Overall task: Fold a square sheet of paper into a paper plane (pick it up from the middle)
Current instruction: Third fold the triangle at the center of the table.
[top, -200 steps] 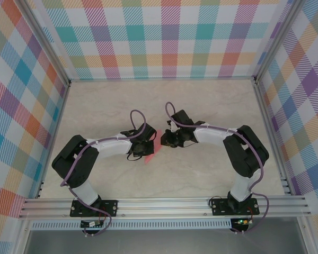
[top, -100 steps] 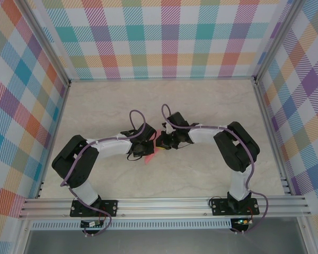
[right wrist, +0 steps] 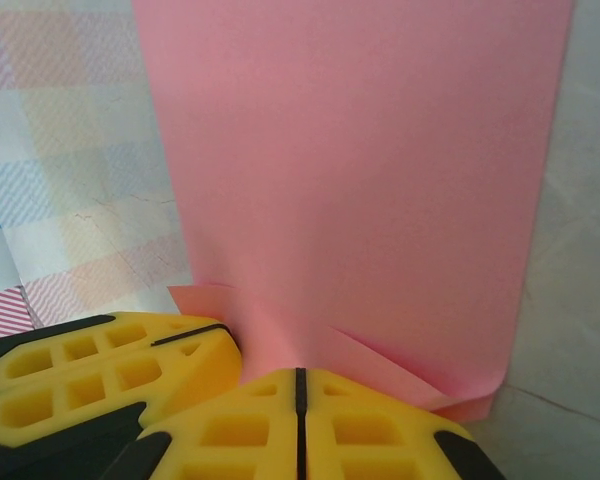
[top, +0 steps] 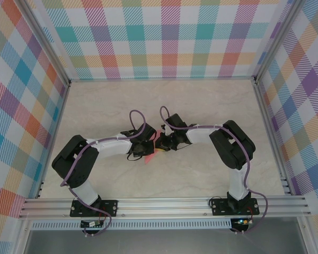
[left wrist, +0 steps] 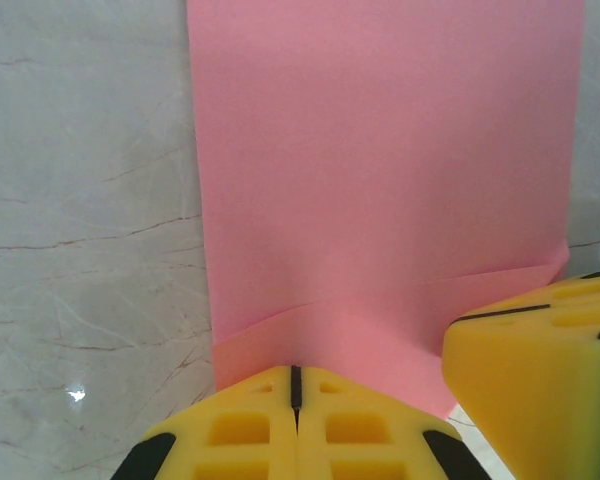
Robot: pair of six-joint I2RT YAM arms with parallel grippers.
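While left pincer [left wrist: 295, 395] is clamping the square sheet of paper [left wrist: 380, 150], right pincer [right wrist: 300, 390], at its 3 o'clock, is pinching it too.

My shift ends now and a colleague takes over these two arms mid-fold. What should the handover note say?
Left gripper: shut on one end of the thin salmon-pink sheet of paper.
Right gripper: shut on the same end, close beside the left one.
Paper: mid-table between the two wrists, above the marble-pattern table.
Done: both grippers hold the sheet; a fold line shows near the fingers.
Left: no pointed dart yet, so the remaining folds.
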